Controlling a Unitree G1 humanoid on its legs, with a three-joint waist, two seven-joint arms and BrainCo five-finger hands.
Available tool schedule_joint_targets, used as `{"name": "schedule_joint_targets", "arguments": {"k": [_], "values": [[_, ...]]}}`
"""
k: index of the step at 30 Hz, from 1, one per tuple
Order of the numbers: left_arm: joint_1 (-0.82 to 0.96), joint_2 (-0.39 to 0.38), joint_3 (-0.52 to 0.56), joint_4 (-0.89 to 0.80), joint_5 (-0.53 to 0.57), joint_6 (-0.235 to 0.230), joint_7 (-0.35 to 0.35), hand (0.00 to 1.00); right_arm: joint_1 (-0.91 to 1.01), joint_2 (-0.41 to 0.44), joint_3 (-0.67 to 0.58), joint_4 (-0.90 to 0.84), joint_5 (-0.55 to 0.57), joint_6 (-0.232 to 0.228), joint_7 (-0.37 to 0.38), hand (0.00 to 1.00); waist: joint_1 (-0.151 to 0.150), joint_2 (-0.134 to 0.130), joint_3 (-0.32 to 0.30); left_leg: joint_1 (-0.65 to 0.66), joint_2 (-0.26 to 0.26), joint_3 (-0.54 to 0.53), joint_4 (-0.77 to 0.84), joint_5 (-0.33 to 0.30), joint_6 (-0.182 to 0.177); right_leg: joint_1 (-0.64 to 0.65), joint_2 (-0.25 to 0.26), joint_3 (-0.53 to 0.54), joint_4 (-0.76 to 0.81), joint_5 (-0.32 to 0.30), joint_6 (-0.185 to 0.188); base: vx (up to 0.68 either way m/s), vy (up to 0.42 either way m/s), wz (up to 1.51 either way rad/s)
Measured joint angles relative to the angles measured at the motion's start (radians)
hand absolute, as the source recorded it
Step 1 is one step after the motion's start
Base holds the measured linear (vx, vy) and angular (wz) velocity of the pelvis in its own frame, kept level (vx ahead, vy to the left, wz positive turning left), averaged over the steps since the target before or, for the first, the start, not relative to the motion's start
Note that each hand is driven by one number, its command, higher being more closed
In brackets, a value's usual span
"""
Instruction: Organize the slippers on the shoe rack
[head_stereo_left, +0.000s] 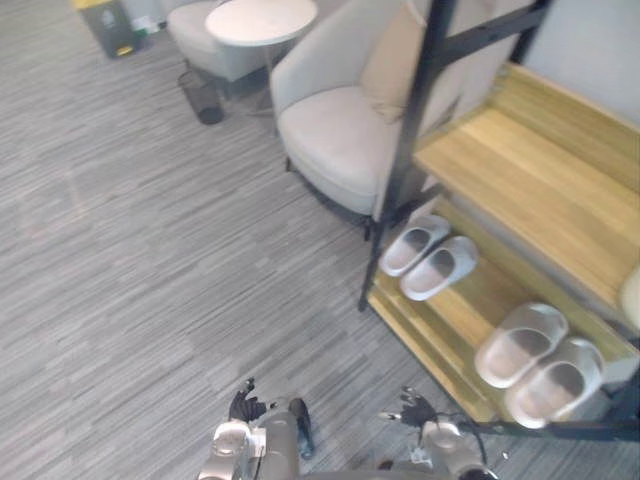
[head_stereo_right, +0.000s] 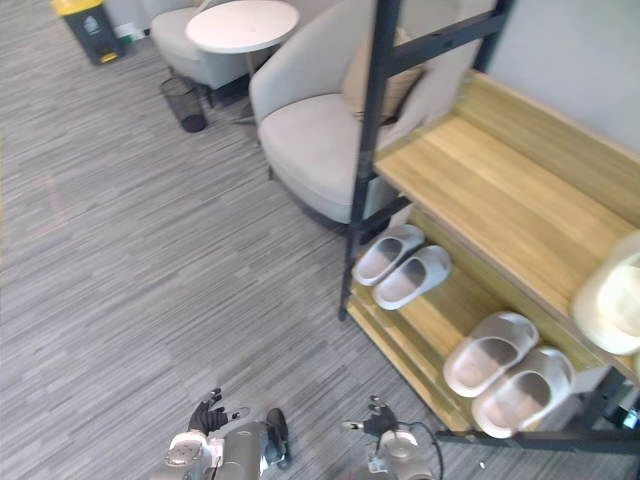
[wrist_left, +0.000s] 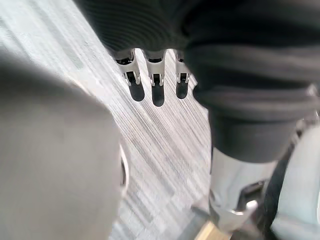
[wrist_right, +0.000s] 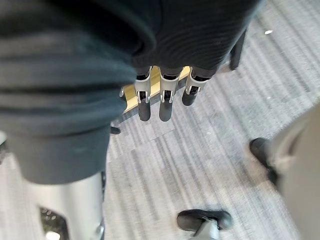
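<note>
While both arms hang low over the grey floor (head_stereo_left: 130, 250), the left hand (head_stereo_left: 245, 404) is seen empty near the bottom edge, its fingers (wrist_left: 157, 85) straight and slightly apart in its wrist view, with nothing held. The right hand (head_stereo_left: 414, 409) is likewise shown bare just beside it, its fingers (wrist_right: 166, 100) extended over the carpet and holding nothing.

Further back, a yellow-lidded bin (head_stereo_left: 103, 22) and a dark wastebasket (head_stereo_left: 203, 96) are pictured at the left, followed by a pale armchair (head_stereo_left: 335, 130). To the right, the shoe rack (head_stereo_left: 530, 170) is set against the wall, its black frame carrying wooden shelves. On the lower shelf (head_stereo_left: 470, 300) a far pair of slippers (head_stereo_left: 428, 256) is laid side by side, touching. A near pair of slippers (head_stereo_left: 538, 362) is set further right on the same shelf, well apart from the first. A pale rounded object (head_stereo_right: 610, 300), which cannot be identified, is seen on the upper shelf.

Every slipper in view is already placed on the rack, so the task is judged to be at or near its end. If tidying is wanted, a turn to the right and a low reach under the upper shelf would be called for.
</note>
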Motion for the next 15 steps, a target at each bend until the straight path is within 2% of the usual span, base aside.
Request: {"name": "schedule_joint_targets", "arguments": {"k": [1,2,3,4,5,6,7,8,9,11,13,14,15], "values": [[-0.003,0.001,0.003,0.016,0.003,0.001,-0.008,0.00,-0.009,0.007,0.000,-0.016,0.002,0.003,0.001,0.00,0.011,0.022,0.007,0.036,0.041,0.013,0.092,-0.111,-0.031,0.018,0.010,-0.026,0.030,-0.004,0.010,0.03,0.135,1.17],[-0.002,0.000,0.007,0.026,0.004,0.001,-0.010,0.00,-0.010,0.008,-0.002,-0.028,0.002,0.003,0.000,0.00,0.014,0.022,0.015,0.043,0.031,0.004,0.076,-0.120,-0.034,0.024,0.014,-0.032,0.038,-0.007,0.014,0.08,0.149,0.80],[-0.017,0.008,0.020,0.046,0.015,0.004,-0.011,0.00,-0.017,0.021,-0.008,-0.049,-0.002,0.002,0.004,0.00,0.015,0.003,0.030,0.054,-0.019,-0.026,0.045,-0.096,-0.026,0.009,-0.029,-0.028,0.089,-0.018,0.029,0.02,0.142,0.75],[-0.017,0.008,0.022,0.052,0.017,0.003,-0.011,0.00,-0.014,0.022,-0.008,-0.058,-0.002,-0.002,0.005,0.00,0.012,0.000,0.029,0.067,-0.054,-0.044,0.024,-0.092,-0.019,-0.015,-0.085,-0.016,0.187,-0.033,0.033,0.03,0.184,0.69],[-0.016,0.008,0.021,0.052,0.018,0.004,-0.012,0.00,-0.014,0.021,-0.008,-0.058,-0.002,-0.004,0.005,0.00,0.012,-0.001,0.029,0.073,-0.064,-0.047,0.017,-0.092,-0.018,-0.023,-0.100,-0.010,0.222,-0.037,0.034,0.05,0.228,0.53],[-0.012,0.007,0.019,0.054,0.017,0.004,-0.012,0.00,-0.016,0.016,-0.008,-0.040,-0.002,-0.006,0.020,0.00,0.010,-0.004,0.031,0.109,-0.108,-0.064,-0.008,-0.093,-0.012,-0.069,-0.185,0.031,0.410,-0.049,0.028,0.03,0.218,0.41],[-0.010,0.008,0.018,0.060,0.017,0.004,-0.012,0.00,-0.015,0.016,-0.006,-0.029,-0.003,-0.004,0.024,0.00,0.009,-0.004,0.032,0.137,-0.133,-0.078,-0.030,-0.096,-0.005,-0.140,-0.225,0.102,0.586,-0.057,-0.009,0.02,0.176,0.41],[-0.009,0.009,0.018,0.063,0.017,0.004,-0.013,0.00,-0.016,0.017,-0.005,-0.029,-0.003,-0.005,0.024,0.00,0.008,-0.004,0.031,0.146,-0.140,-0.086,-0.038,-0.096,-0.005,-0.163,-0.229,0.127,0.627,-0.061,-0.019,0.03,0.137,0.47],[-0.006,0.012,0.018,0.073,0.016,0.002,-0.013,0.00,-0.011,0.018,-0.003,-0.028,-0.002,-0.004,0.023,0.00,0.001,-0.003,0.032,0.186,-0.155,-0.110,-0.080,-0.094,-0.006,-0.234,-0.208,0.205,0.699,-0.069,-0.027,0.05,0.086,0.53],[0.001,0.012,0.019,0.075,0.016,0.002,-0.013,0.00,-0.014,0.014,-0.002,-0.031,-0.002,-0.006,0.019,0.00,-0.002,-0.001,0.035,0.222,-0.162,-0.130,-0.113,-0.088,-0.016,-0.280,-0.178,0.236,0.654,-0.072,-0.022,0.07,0.085,0.45],[0.001,0.012,0.019,0.085,0.016,0.001,-0.014,0.00,-0.015,0.010,-0.003,-0.031,-0.001,-0.006,0.015,0.00,-0.003,0.005,0.032,0.256,-0.172,-0.161,-0.153,-0.078,-0.030,-0.326,-0.128,0.264,0.509,-0.066,-0.019,0.09,0.062,0.34],[0.002,0.012,0.018,0.093,0.016,0.000,-0.015,0.00,-0.015,0.009,-0.007,-0.035,-0.001,-0.008,0.015,0.00,-0.007,0.008,0.028,0.273,-0.181,-0.178,-0.182,-0.069,-0.038,-0.342,-0.099,0.283,0.420,-0.048,-0.006,0.12,0.057,0.49],[0.001,0.013,0.020,0.103,0.016,0.000,-0.017,0.00,-0.014,0.008,-0.014,-0.035,-0.001,-0.008,0.015,0.00,-0.012,0.009,0.026,0.284,-0.188,-0.193,-0.210,-0.063,-0.040,-0.353,-0.069,0.300,0.335,-0.010,-0.016,0.12,0.045,0.53]]}}
